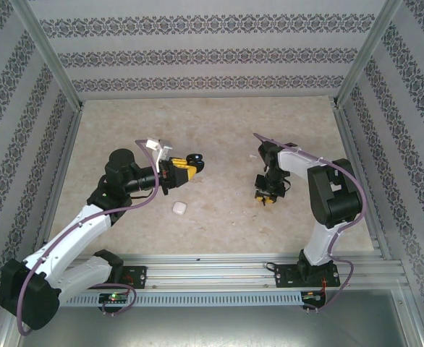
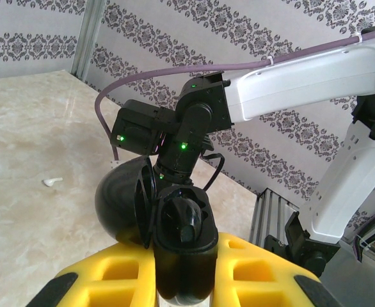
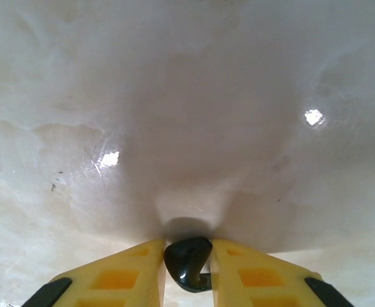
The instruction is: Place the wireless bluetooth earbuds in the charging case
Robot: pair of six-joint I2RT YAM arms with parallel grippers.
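1. Top view: L gripper (image 1: pixel 185 168) hangs left of centre over the table (image 1: pixel 219 123), pointing to 3 o'clock, pressed onto a black case (image 2: pixel 184 236).
2. L wrist cam: this case is glossy black w/ rounded corners. It stands upright btw the yellow fingers (image 2: pixel 111 281) and it's open. The lid (image 2: pixel 120 204) is swung back at 9 o'clock of the base, and a dark well w/ a rounded lump shows inside.
3. White case (image 1: pixel 179 207): small glossy white pebble, rounded-square, lying flat on the table. It's at 6 o'clock of the L gripper, near but apart, w/ nothing touching it. Too small to read a lid seam.
4. R gripper (image 3: pixel 187 248) is at 3–4 o'clock from the L one, well apart, pointing down at the table.
5. R wrist cam: its yellow fingers pinch a bud (image 3: pixel 187 262), which is small, glossy black and curved, touching both sides. The tips are close to the marble-look top; can't tell if the bud touches it.
6. L wrist cam: R arm (image 2: pixel 303 83) crosses at 1–2 o'clock. A tiny white bit (image 2: pixel 52 181) lies on the table at 9 o'clock, too small to ID.
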